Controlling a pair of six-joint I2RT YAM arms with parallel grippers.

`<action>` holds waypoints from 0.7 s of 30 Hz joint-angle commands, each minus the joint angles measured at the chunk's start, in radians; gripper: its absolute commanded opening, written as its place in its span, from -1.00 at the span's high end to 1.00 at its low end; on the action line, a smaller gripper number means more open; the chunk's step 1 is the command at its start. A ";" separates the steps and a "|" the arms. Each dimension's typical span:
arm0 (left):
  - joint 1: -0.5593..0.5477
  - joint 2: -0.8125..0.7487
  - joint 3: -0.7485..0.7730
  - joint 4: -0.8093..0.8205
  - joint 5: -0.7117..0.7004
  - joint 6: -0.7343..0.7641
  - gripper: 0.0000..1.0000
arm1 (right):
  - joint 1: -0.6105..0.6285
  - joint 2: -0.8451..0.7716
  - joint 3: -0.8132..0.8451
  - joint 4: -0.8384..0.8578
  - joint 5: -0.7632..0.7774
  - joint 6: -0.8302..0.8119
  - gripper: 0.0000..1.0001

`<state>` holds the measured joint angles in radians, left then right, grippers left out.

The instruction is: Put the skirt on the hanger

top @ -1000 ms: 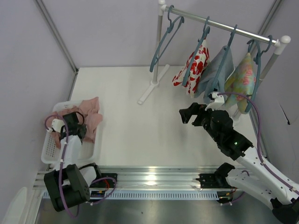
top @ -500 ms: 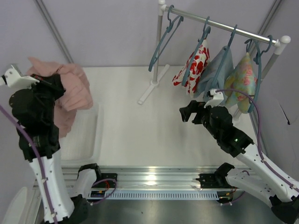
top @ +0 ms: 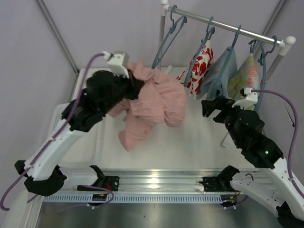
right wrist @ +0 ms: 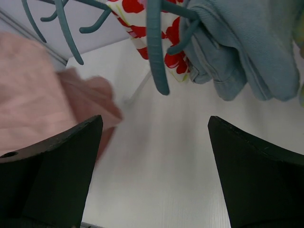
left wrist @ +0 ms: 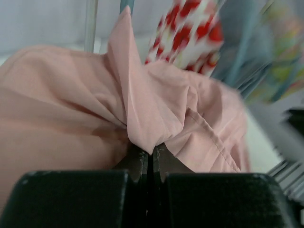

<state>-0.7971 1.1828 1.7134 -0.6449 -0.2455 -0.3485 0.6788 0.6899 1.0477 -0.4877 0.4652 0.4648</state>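
Observation:
The dusty-pink skirt hangs bunched in the air over the middle of the table, just left of the rack. My left gripper is shut on a fold of it. In the left wrist view the fabric rises from the closed jaws of the left gripper. The empty teal hanger hangs at the left end of the rail, right behind the skirt's top. My right gripper is open and empty to the right of the skirt, below the hung garments. In the right wrist view the right gripper is wide open over bare table.
A rail on white posts carries three more teal hangers with a red-and-white floral garment, a pale blue one and a multicoloured one. A white basket sits at the table's left edge.
My left arm has lifted the skirt out of the basket and swung it right and forward to the rack's left end. My right gripper has shifted a little to the right.

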 commanded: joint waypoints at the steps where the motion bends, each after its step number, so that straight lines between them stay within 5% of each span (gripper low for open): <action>1: -0.019 -0.046 -0.145 0.069 -0.052 -0.019 1.00 | -0.004 -0.081 0.044 -0.112 0.095 0.041 -0.99; 8: -0.073 -0.025 -0.636 0.272 0.020 -0.153 1.00 | -0.004 -0.107 0.037 -0.150 0.055 0.005 -0.99; 13: -0.041 0.113 -0.672 0.213 -0.021 -0.211 0.98 | -0.002 -0.020 -0.015 -0.095 -0.150 0.001 -0.99; 15: -0.016 0.146 -0.650 0.150 -0.018 -0.221 0.67 | 0.002 0.026 -0.037 -0.074 -0.200 0.023 -0.99; 17: 0.021 0.129 -0.661 0.130 -0.021 -0.207 -0.29 | 0.011 0.048 -0.075 -0.034 -0.256 0.041 -0.99; 19: 0.085 0.071 -0.690 0.125 -0.002 -0.202 -0.97 | 0.028 0.071 -0.101 0.010 -0.299 0.046 -0.99; 21: 0.143 -0.009 -0.705 0.114 0.032 -0.202 -0.98 | 0.042 0.091 -0.136 0.038 -0.318 0.051 -0.99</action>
<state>-0.7258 1.3037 1.0180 -0.5327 -0.2264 -0.5407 0.7006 0.7761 0.9386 -0.5392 0.2424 0.4973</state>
